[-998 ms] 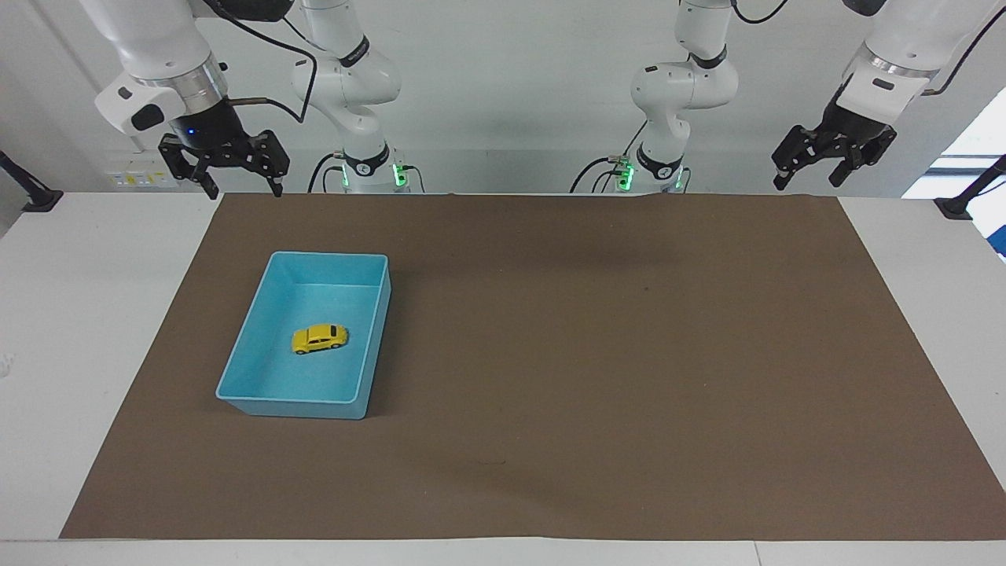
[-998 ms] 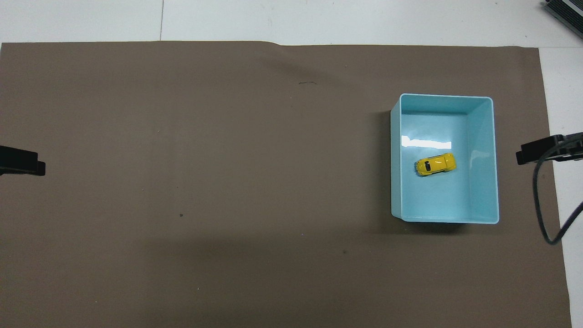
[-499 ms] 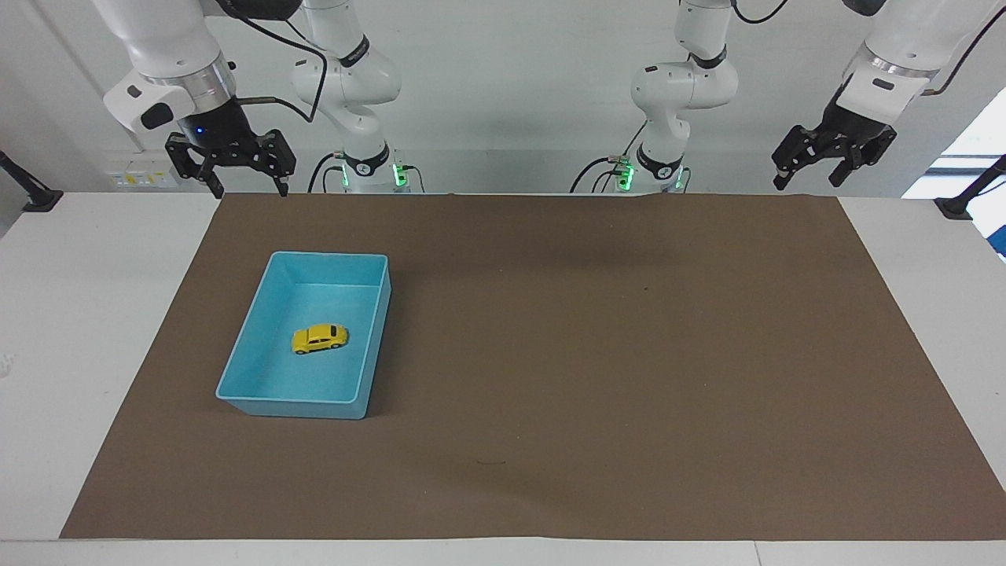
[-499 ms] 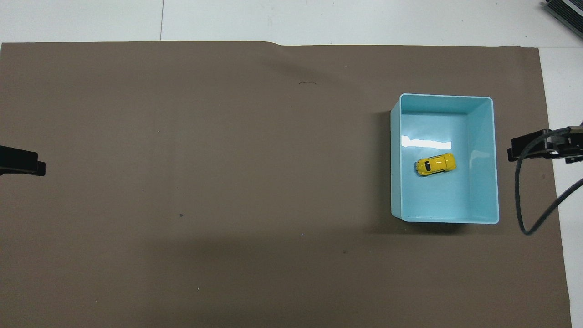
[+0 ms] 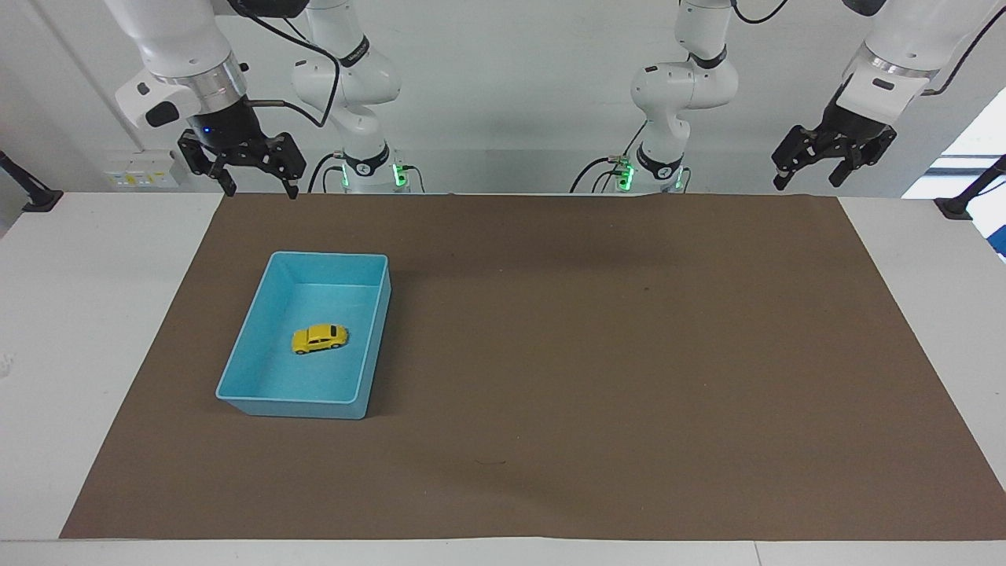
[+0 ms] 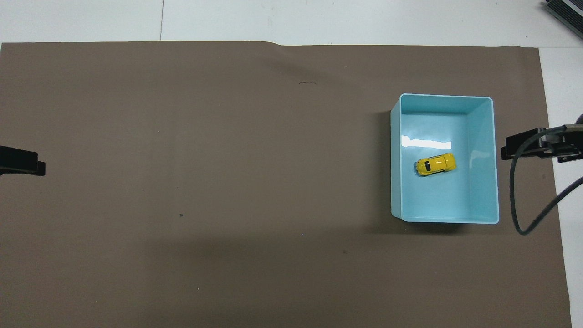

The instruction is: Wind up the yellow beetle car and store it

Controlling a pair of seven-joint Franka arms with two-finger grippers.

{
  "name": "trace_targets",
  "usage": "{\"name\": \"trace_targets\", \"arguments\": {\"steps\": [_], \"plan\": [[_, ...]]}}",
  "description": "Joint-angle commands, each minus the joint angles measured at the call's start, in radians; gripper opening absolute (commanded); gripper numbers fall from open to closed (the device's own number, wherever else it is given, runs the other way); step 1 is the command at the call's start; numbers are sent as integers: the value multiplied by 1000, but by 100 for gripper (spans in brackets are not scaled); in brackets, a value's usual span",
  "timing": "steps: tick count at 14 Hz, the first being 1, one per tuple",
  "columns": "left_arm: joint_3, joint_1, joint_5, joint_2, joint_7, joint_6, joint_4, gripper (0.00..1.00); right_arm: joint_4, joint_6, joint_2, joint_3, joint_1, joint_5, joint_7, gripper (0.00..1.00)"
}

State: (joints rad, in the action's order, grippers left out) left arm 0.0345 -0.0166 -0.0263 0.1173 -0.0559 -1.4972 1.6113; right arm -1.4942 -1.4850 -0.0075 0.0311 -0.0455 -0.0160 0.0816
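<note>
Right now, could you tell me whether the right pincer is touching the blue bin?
Apart. The facing view shows the right pincer open, up in the air over the mat's edge by the robots, with bare mat between it and the blue bin holding the yellow beetle car.

No legible text, label, brand, number or sign is found on any surface in either view. A pale plate with small yellow marks on the wall (image 5: 141, 178) near the right arm's end of the table is too small to read.
</note>
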Motion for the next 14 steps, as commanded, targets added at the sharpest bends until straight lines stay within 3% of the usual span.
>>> {"name": "trace_targets", "arguments": {"steps": [1, 14], "plan": [[7, -13, -10, -4, 5, 14, -11, 100, 5, -56, -3, 4, 7, -27, 18, 100], [7, -13, -10, -4, 5, 14, -11, 100, 5, -46, -6, 12, 18, -31, -17, 100]]}}
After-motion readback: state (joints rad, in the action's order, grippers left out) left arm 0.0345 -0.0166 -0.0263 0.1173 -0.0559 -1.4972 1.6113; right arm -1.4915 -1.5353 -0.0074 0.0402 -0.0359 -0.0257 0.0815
